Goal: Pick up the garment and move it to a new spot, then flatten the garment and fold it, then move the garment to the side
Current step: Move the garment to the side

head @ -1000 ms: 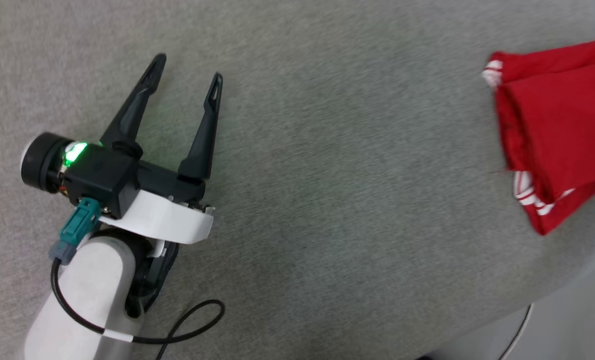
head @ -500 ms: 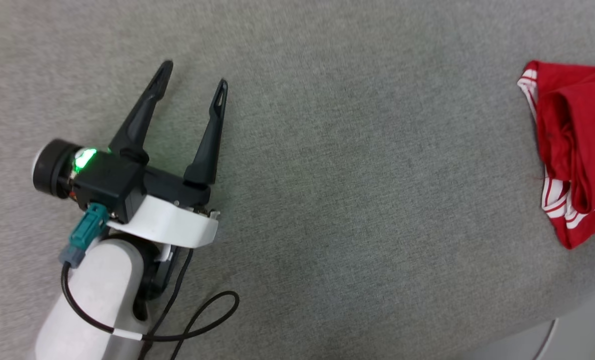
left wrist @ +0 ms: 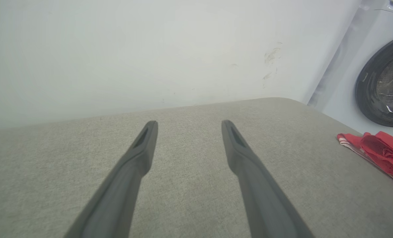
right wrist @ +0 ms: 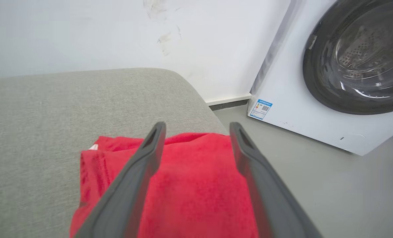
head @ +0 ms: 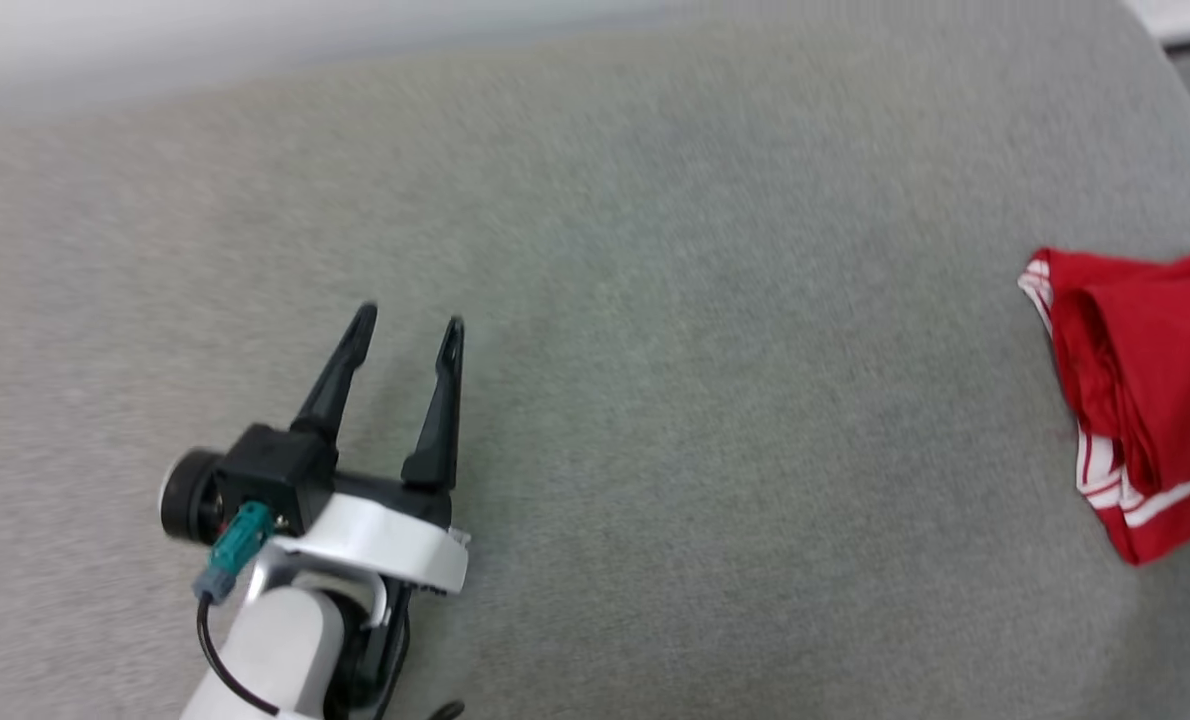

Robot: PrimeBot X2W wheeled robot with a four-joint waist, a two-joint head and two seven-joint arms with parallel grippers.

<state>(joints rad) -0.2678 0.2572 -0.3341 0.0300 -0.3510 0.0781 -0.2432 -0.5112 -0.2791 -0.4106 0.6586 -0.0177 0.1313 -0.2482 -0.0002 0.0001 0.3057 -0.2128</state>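
Observation:
The garment [head: 1145,400], a red shirt with red-and-white striped trim, lies folded at the right edge of the grey padded surface [head: 715,400]. It also lies far right in the left wrist view as the garment [left wrist: 381,152]. My left gripper [head: 410,325] hovers open over bare grey fabric at the lower left, far from the shirt, and its fingers spread wide as the left gripper [left wrist: 189,123]. My right gripper [right wrist: 197,125] is open above the garment [right wrist: 190,188], with nothing between its fingers.
A white washing machine [right wrist: 332,76] with a dark round door stands on the grey floor beyond the right end of the surface. A white wall [left wrist: 150,49] runs along the far edge. The surface's rounded right corner [right wrist: 183,79] is near the shirt.
The head camera has tilted up, so the far edge and wall now show. The right gripper has opened and let go of the garment, which now lies on the surface.

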